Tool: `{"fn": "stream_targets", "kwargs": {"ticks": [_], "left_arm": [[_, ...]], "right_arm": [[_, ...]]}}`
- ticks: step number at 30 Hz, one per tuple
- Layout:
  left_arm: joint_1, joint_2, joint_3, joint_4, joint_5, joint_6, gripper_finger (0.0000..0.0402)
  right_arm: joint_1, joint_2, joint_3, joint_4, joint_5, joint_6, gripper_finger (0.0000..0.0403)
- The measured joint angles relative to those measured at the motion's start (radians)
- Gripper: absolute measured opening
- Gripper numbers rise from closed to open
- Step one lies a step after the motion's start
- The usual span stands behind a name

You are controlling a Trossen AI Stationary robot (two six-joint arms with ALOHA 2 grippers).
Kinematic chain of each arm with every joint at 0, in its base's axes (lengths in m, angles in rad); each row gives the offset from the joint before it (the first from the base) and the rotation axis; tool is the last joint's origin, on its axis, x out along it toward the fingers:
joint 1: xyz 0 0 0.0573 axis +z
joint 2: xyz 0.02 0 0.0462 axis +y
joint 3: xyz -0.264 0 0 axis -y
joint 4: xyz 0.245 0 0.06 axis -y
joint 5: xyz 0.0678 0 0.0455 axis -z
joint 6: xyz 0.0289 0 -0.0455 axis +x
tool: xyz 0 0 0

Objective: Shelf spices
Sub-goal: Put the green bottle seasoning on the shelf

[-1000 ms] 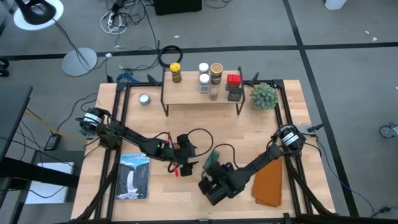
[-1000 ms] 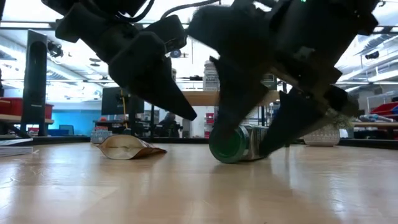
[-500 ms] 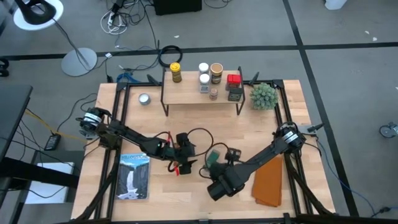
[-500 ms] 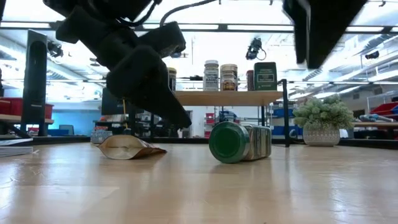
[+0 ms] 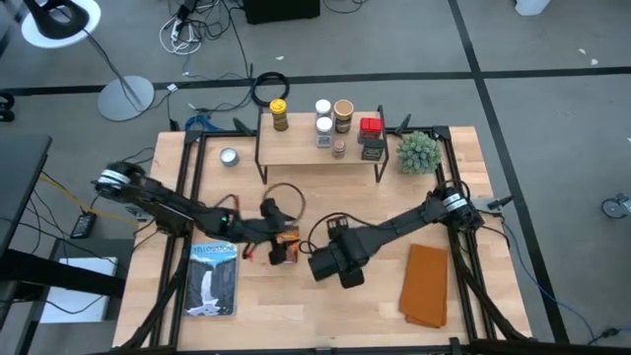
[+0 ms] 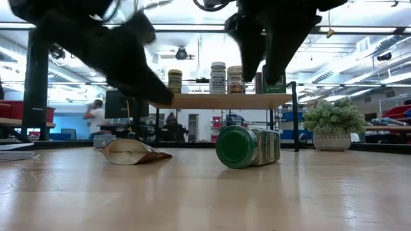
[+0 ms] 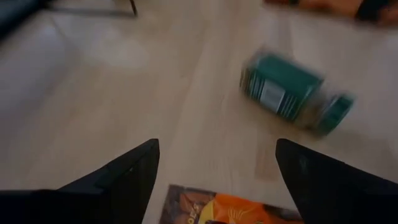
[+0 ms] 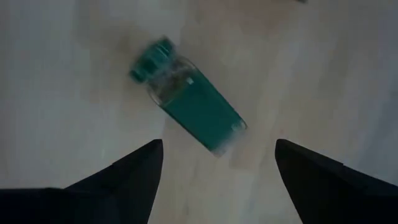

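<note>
Right gripper (image 8: 214, 186) — jaws spread wide, nothing between them. It hangs clear above the green-lidded jar (image 8: 188, 102), which lies on its side on the tabletop (image 5: 325, 202), the lid (image 6: 236, 147) facing the low camera.

Left gripper (image 7: 214, 180) — jaws likewise parted and empty. It is poised over the orange packet (image 7: 230, 208), which lies flat on the wood just beside the jar; in the low view the packet (image 6: 131, 152) rests to the picture-left of the jar (image 6: 249, 147), the 2 apart.

In the high view both arms meet at the near middle of the table, the left gripper (image 5: 268, 242) over the packet (image 5: 287, 239), the right gripper (image 5: 330, 261) just beside it.

Shelf (image 5: 306, 153) — low light-wood board on black legs, at the far edge of the table. On it stand the yellow-lidded jar (image 5: 279, 113), 2 white-lidded jars (image 5: 322, 106) (image 5: 323, 125), a tan-lidded jar (image 5: 343, 114), a small brown-topped jar (image 5: 338, 148), a red tin (image 5: 370, 125) and a dark box (image 5: 373, 147).

Other items — a flat round silver tin (image 5: 229, 157) left of the shelf, a spiky green plant (image 5: 417, 151) to its right, a book (image 5: 212, 279) at the near left and a brown cloth (image 5: 426, 284) at the near right.
</note>
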Motion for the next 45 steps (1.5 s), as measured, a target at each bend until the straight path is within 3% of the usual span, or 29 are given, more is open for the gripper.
{"fn": "stream_targets", "kwargs": {"ticks": [12,21,25,35,45], "left_arm": [[-0.001,-0.308,-0.15,0.004,-0.089,-0.082,0.0328],[-0.026,-0.349,-0.156,-0.028,-0.088,-0.159,0.0328],[-0.029,-0.348,-0.156,-0.034,-0.088,-0.195,0.0328],[-0.035,-0.348,-0.156,-0.03,-0.088,-0.211,0.0328],[-0.035,-0.348,-0.156,-0.03,-0.088,-0.218,0.0328]], "right_arm": [[-0.126,-0.054,-0.145,0.185,-0.271,-0.396,0.0308],[-0.092,-0.046,-0.153,0.266,-0.287,-0.731,0.0308],[-0.075,-0.045,-0.201,0.326,-0.329,-0.742,0.0308],[-0.064,-0.043,-0.335,0.526,-0.299,-0.672,0.0308],[-0.087,-0.043,-0.4,0.546,-0.28,-0.675,0.0308]]}}
